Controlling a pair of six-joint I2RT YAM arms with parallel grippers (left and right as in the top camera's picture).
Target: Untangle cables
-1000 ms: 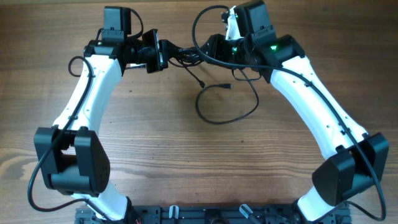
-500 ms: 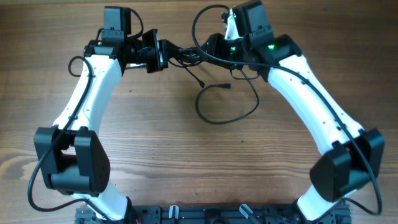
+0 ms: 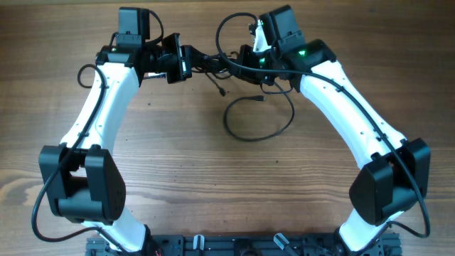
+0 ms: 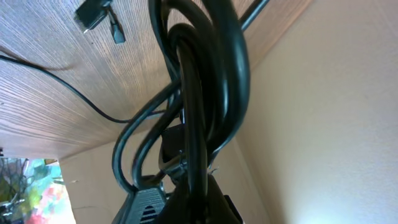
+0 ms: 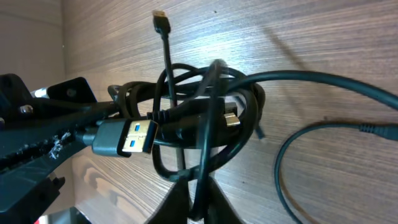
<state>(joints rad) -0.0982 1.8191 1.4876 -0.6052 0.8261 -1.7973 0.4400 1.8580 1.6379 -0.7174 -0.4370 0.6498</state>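
Observation:
The cables (image 3: 210, 64) form a black knot held off the table between my two grippers at the far middle. A loose loop (image 3: 257, 122) trails from the knot onto the wood, with small plug ends (image 3: 222, 92) near it. My left gripper (image 3: 183, 62) is shut on the knot's left side; in the left wrist view thick strands (image 4: 205, 93) rise from its shut jaws (image 4: 193, 196). My right gripper (image 3: 243, 60) is shut on a strand at the knot's right. The right wrist view shows the knot (image 5: 205, 118), a blue-tongued USB plug (image 5: 127, 138) and a gold-tipped plug (image 5: 160, 17) above my jaws (image 5: 199, 202).
The wooden table (image 3: 213, 185) spreads toward the near side. Both white arms curve in from the near corners. The right arm's own thicker wire (image 3: 231, 25) arcs above the knot. A black rail (image 3: 234, 245) runs along the near edge.
My right gripper has gone from open to shut on a strand of the knot, and the right arm has shifted slightly left. The left arm has held still.

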